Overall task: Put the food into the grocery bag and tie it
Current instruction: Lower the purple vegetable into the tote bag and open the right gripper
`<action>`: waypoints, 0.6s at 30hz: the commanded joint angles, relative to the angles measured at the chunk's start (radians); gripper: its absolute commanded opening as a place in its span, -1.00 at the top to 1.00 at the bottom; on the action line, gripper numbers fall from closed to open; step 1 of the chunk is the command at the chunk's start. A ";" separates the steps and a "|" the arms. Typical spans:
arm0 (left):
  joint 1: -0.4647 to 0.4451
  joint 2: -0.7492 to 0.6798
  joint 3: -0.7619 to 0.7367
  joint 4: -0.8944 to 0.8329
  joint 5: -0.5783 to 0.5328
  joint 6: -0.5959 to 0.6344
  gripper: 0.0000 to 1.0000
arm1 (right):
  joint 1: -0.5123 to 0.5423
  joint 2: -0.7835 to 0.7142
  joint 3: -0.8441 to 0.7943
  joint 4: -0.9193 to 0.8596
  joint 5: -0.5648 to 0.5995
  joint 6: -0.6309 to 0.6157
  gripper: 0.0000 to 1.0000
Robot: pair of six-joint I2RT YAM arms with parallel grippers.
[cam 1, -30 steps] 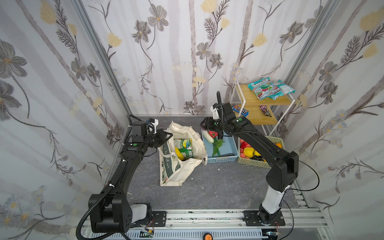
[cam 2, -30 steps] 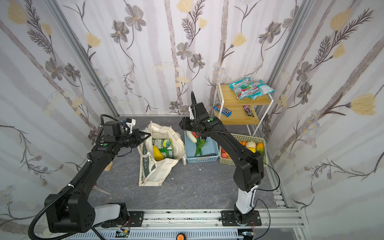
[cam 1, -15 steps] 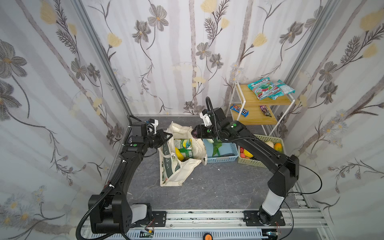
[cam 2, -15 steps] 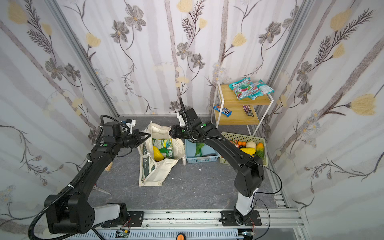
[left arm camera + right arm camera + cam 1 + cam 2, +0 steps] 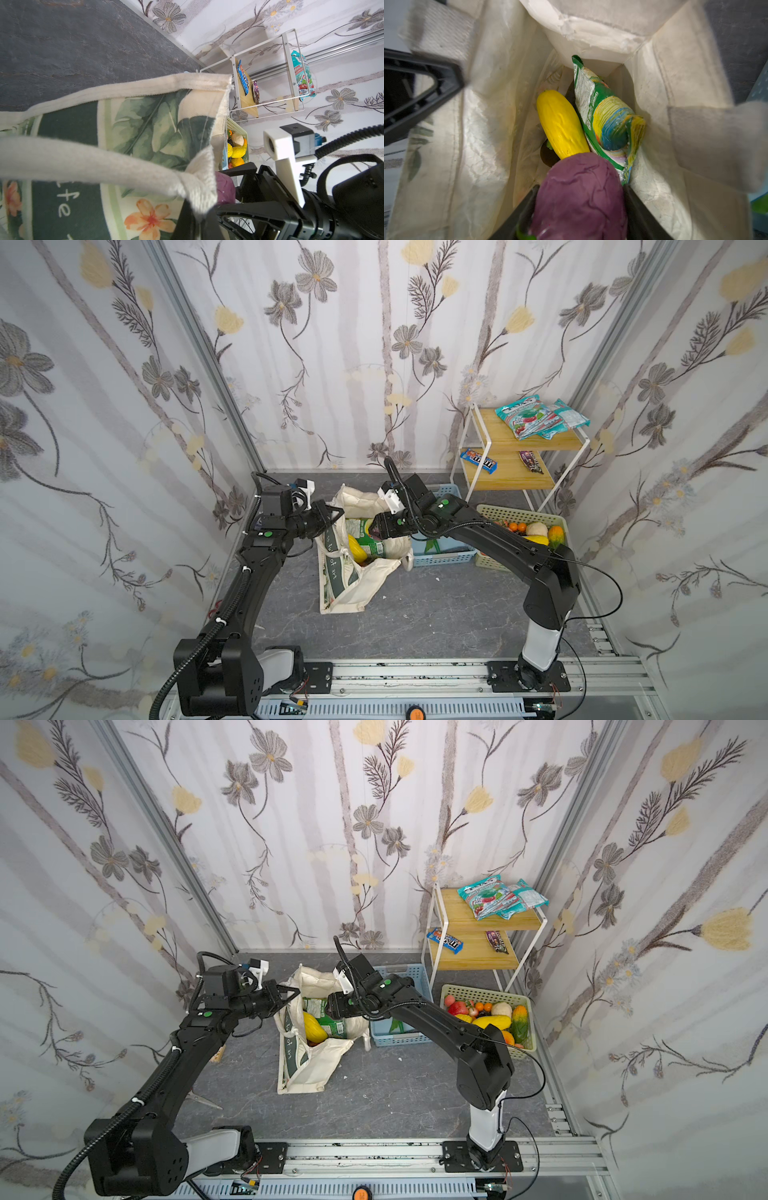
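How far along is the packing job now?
Done: a yellow squash and a green packet lie in the bag.
In hand: the left gripper, shut on the bag's edge, holds it open. The right gripper holds a purple vegetable over the mouth.
Left: drop it in, probably bring the food from the yellow basket and blue basket, then tie the bag.
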 commanded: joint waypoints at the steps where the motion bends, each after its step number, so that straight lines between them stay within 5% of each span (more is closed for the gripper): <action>1: 0.001 -0.011 -0.003 0.014 -0.001 0.005 1.00 | 0.008 0.027 -0.001 0.046 -0.024 -0.024 -0.20; 18: 0.001 -0.028 -0.018 0.013 -0.003 0.013 1.00 | 0.045 -0.014 -0.007 0.046 -0.010 -0.033 -0.45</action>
